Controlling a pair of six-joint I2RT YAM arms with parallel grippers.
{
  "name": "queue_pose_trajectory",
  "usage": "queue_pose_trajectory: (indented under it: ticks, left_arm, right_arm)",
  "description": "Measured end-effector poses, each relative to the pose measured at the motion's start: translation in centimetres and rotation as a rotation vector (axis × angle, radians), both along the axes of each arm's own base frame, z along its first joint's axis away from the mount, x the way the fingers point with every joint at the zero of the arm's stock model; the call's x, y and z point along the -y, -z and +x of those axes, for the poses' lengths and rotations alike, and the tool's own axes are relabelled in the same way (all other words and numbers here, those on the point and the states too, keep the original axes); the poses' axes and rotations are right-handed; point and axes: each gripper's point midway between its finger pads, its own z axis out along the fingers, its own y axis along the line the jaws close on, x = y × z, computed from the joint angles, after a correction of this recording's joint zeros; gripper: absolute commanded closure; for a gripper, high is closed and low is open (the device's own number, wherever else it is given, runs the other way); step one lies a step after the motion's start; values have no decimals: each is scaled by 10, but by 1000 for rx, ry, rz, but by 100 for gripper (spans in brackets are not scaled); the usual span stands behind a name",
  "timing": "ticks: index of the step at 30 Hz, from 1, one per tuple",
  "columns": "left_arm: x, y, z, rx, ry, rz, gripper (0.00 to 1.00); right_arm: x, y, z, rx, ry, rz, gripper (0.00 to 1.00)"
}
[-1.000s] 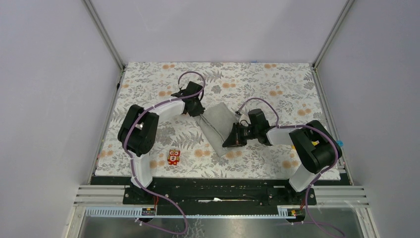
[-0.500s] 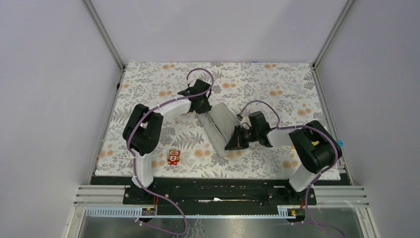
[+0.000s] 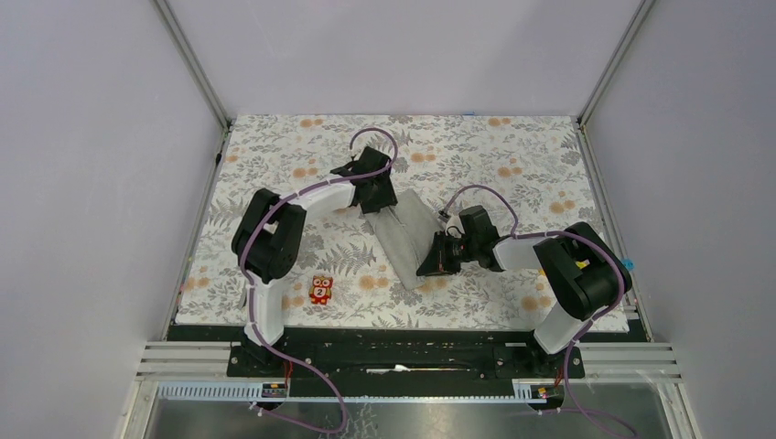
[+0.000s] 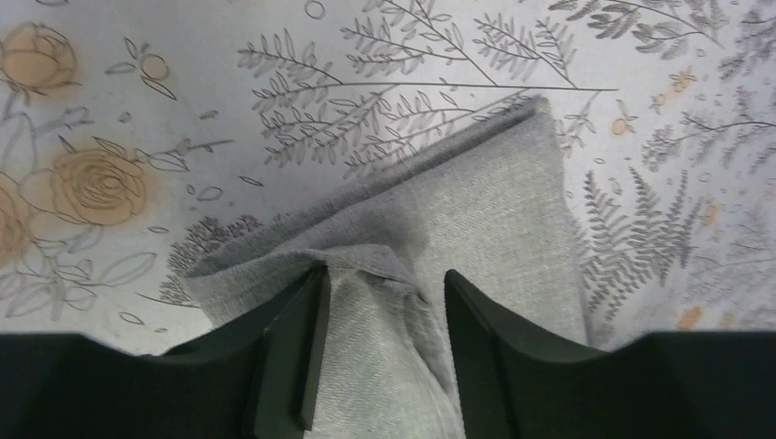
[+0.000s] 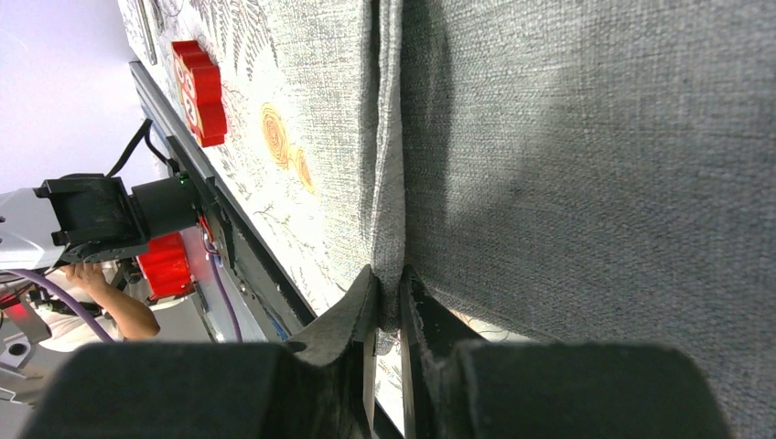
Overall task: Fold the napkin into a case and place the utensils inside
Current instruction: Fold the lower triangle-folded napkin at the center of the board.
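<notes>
Napkin: the napkin (image 3: pixel 407 233) is lying as a narrow folded strip in the middle of the floral table cover (image 3: pixel 512 155), running aslant from its centre toward the near edge.
Napkin layers: in the left wrist view the napkin (image 4: pixel 494 210) is showing one layer folded over another, with a raised crease along its far edge.
Contents: whether anything is lying inside the folds cannot be told.
Left arm: it is bending at the elbow over the left half of the table cover and reaching toward the far end of the strip.
Left gripper: the left gripper (image 3: pixel 378 203) is hanging over that far end; in its own camera the left gripper (image 4: pixel 386 274) is standing with fingers apart, straddling a fold of cloth and not squeezing it.
Right arm: it is stretching low from the near right corner toward the strip's near end.
Right gripper: the right gripper (image 3: pixel 428 261) is pinching a raised fold near that end; in its wrist view the right gripper (image 5: pixel 389 274) is clamping a thin ridge of the napkin (image 5: pixel 595 137) between nearly closed fingers.
Red toy figure: the red toy figure (image 3: pixel 320 290) is sitting near the near edge, well left of the strip.
Hard to make out: the strip's near end is being partly covered by the right gripper in the top view.
</notes>
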Motion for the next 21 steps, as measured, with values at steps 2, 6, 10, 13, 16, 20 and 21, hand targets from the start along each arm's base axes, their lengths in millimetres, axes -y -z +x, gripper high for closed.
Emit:
queue_pose_trajectory:
  ticks: [2,6,10,13,16,20,21]
  left_arm:
    - [3,-4,-1,2,18,-16,33]
    - [11,-30,-4,40,58,-94,29]
    - [7,-63,-8,100,77,-190,39]
    - [-7,-72,-7,124,60,-243,61]
    - [-16,-67,-5,116,50,-287,79]
    - [-14,-49,-2,81,74,-338,89]
    - [-11,-44,-1,77,86,-350,89]
  right_arm:
    - [0,0,1,1,3,-3,100]
    - [0,1,1,2,4,-5,100]
    - [1,1,1,2,5,-5,100]
    - [1,1,1,1,5,-6,100]
    - [1,2,1,2,9,-11,100]
    - [3,4,1,-3,16,-26,100]
    - [4,5,1,-4,17,-30,100]
